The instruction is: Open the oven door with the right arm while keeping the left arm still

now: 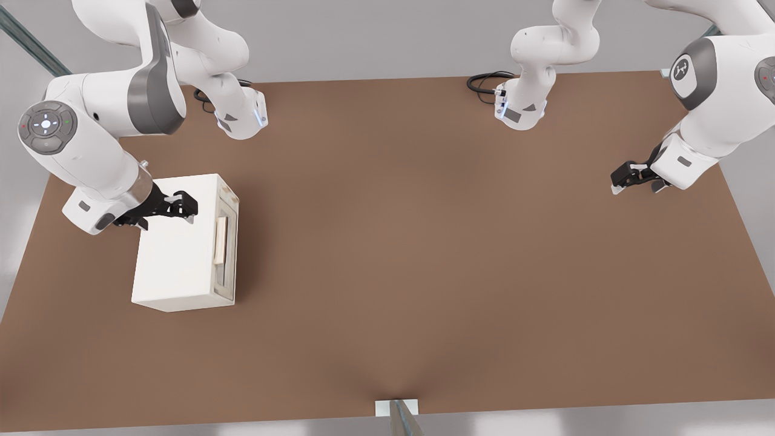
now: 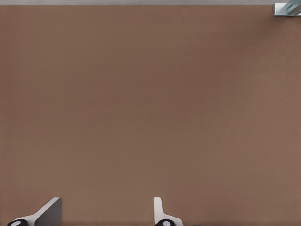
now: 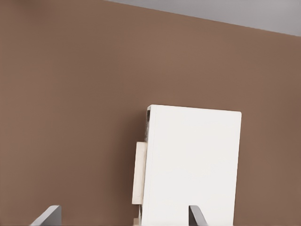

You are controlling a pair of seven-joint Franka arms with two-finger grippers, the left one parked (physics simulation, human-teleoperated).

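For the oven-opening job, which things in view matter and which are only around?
Part of the job:
- oven door, shut, facing the front view's right
- its pale bar handle
- right arm; its gripper sits above the oven top, jaws open

Just around:
- brown table
- black cables at the table's far edge

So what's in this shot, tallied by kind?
Ovens: 1, the cream box oven with its oven door shut, facing the front view's right.
Robot arms: 2, the right arm with its gripper open over the oven's top, and the left arm.
Tables: 1, the brown table.
Total: 4.
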